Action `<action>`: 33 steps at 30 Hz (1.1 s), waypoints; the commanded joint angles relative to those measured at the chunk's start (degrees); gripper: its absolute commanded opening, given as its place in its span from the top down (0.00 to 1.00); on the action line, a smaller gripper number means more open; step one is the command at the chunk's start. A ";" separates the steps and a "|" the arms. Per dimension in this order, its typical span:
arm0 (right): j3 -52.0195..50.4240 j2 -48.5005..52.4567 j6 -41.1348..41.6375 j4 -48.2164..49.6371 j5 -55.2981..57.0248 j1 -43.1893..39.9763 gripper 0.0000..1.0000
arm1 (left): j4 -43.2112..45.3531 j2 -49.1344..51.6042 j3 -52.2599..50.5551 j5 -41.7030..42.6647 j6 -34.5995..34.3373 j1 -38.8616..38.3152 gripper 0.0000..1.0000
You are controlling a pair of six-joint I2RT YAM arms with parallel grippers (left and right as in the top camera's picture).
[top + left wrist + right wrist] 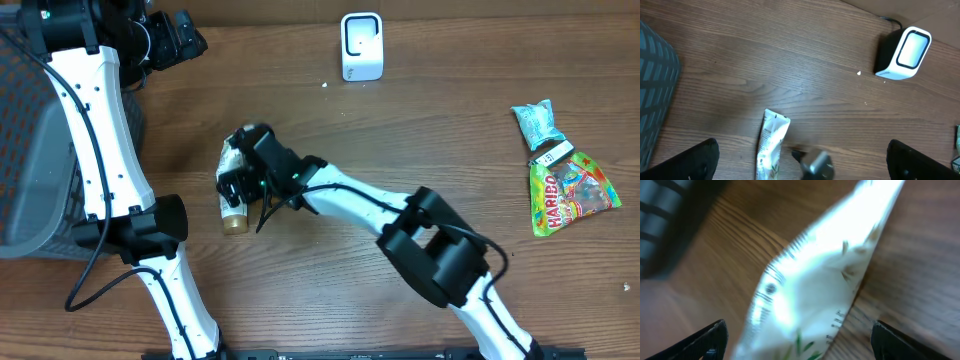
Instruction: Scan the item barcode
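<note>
The item is a white tube (233, 160) with a green leaf print and a gold cap. It lies flat on the wooden table, left of centre. My right gripper (240, 180) hovers right over it, open. In the right wrist view the tube (815, 290) fills the space between the two wide-apart fingers (705, 342) and touches neither. The white barcode scanner (361, 46) stands at the back centre. My left gripper (180, 38) is at the back left, open and empty. The left wrist view looks down on the tube (771, 147) and the scanner (904, 52).
A grey mesh basket (30, 170) stands at the left edge, beside the left arm. A Haribo bag (570, 195) and a teal packet (537, 122) lie at the far right. The right arm reaches across the table from the front right.
</note>
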 commanded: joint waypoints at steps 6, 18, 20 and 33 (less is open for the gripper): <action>-0.26 2.80 0.13 0.00 3.26 1.55 0.26 | 0.09 -0.59 0.70 -0.07 0.70 -0.39 0.00; 2.34 2.86 2.91 -15.34 0.59 -3.58 0.89 | 0.09 -0.59 0.70 -0.07 0.70 -0.39 0.00; 3.15 2.62 3.10 -18.25 -0.85 -5.38 0.96 | 0.09 -0.59 0.70 -0.07 0.70 -0.39 0.00; 5.60 2.54 0.59 -35.69 -13.57 -25.27 0.96 | 0.09 -0.59 0.70 -0.07 0.70 -0.39 0.00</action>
